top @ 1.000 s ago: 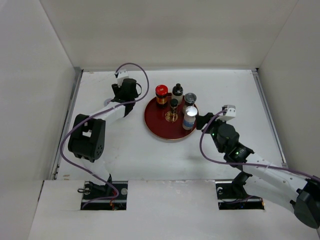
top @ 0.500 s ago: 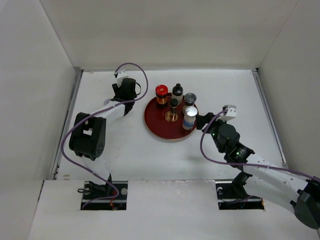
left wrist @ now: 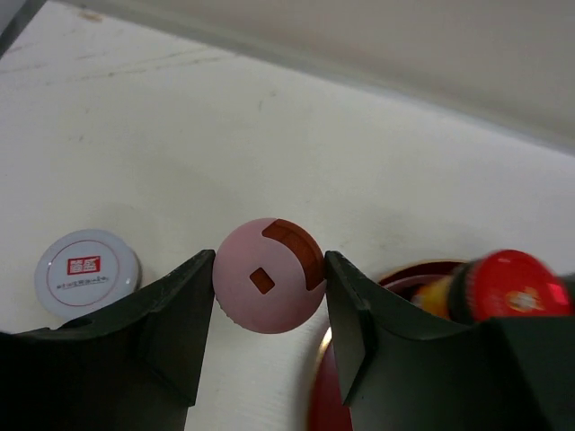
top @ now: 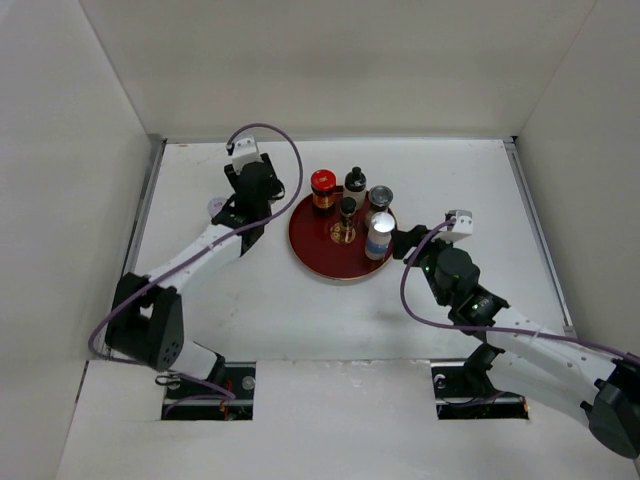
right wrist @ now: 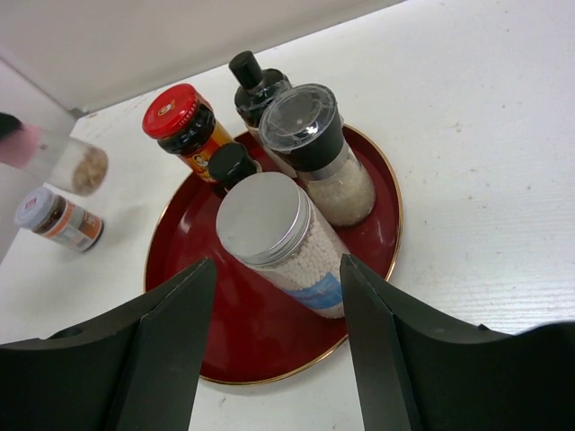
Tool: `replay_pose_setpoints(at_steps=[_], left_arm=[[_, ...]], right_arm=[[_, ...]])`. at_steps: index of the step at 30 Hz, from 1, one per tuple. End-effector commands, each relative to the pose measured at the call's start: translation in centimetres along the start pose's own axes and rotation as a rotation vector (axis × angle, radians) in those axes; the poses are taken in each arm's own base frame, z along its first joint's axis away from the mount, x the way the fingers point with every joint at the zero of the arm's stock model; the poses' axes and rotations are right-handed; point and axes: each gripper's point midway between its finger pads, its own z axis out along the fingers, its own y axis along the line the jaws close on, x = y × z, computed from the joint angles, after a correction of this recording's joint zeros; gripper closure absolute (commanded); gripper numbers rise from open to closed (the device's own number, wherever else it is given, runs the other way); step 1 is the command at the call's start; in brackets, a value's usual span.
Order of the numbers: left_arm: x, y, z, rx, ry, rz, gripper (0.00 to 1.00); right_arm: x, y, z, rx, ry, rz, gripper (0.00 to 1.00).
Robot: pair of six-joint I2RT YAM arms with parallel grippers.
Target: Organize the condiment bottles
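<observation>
Gripping the pink-capped jar [left wrist: 268, 289] across its cap, the left gripper [left wrist: 269, 266] is pressing one finger against each side of the lid. This is happening just outside the left rim of the round dark-red tray [right wrist: 256, 346]. From the right wrist view the jar is tilting, with its clear body and pale contents pointing toward the tray. Its base is clear of the table [top: 450, 180].

The white-lilac-capped jar [right wrist: 56, 218] is standing upright on the table, just left of the held jar and apart from the tray.

The other containers are standing upright on the tray:
- The red-capped jar [right wrist: 184, 121] is sitting at the far left rim.
- The black-capped bottle [right wrist: 252, 76] is standing at the far edge.
- The grey-capped grinder [right wrist: 310, 148] is standing just beside that bottle.
- A small black-capped jar [right wrist: 232, 163] is sitting between the red-capped jar and the grinder.
- The silver-capped jar [right wrist: 274, 238], filled with pale beads, is standing nearest the right arm.

The right gripper [right wrist: 274, 269] is hovering at the tray's right edge, facing the silver-capped jar. Its fingers are spreading wide apart and touching nothing.
</observation>
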Motion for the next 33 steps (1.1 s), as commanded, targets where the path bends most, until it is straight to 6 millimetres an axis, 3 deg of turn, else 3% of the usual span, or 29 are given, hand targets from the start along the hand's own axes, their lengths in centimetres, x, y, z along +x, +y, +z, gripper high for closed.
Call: replay_pose_setpoints(at_steps=[1,5,10,14,21,25,33], left_arm=[[-2.5,-3.3,-3.7,0.107,-0.087,-0.063,0.68],[0.1,-6.9,-5.8,0.191,-0.044,-0.034,0.68],[1.5,-8.8,-5.3,0.215,-0.017,-0.015,0.68],[2.7,-9.5,-5.1,0.221,0.004,0.003,0.67],[7.3,-11.0,-5.5,0.249,0.085,0.057,0.66],[9.3,-10.9,-5.4,0.231,0.108,0.087,0.66],[10.2,-10.0,-5.0,0.187,0.105,0.111,0.57]], right_arm=[[-2.2,1.6,-0.1,-0.047,-0.056,0.037,0.36],[-2.3,1.6,-0.2,-0.049,-0.06,0.04,0.34],[-2.3,1.6,-0.2,-0.049,-0.059,0.04,0.34],[-2.2,1.5,-0.2,-0.048,-0.057,0.039,0.33],[-2.2,1.6,-0.2,-0.05,-0.058,0.041,0.32],[-2.4,1.6,-0.3,-0.053,-0.062,0.044,0.32],[-2.1,1.5,-0.2,-0.049,-0.055,0.04,0.31]])
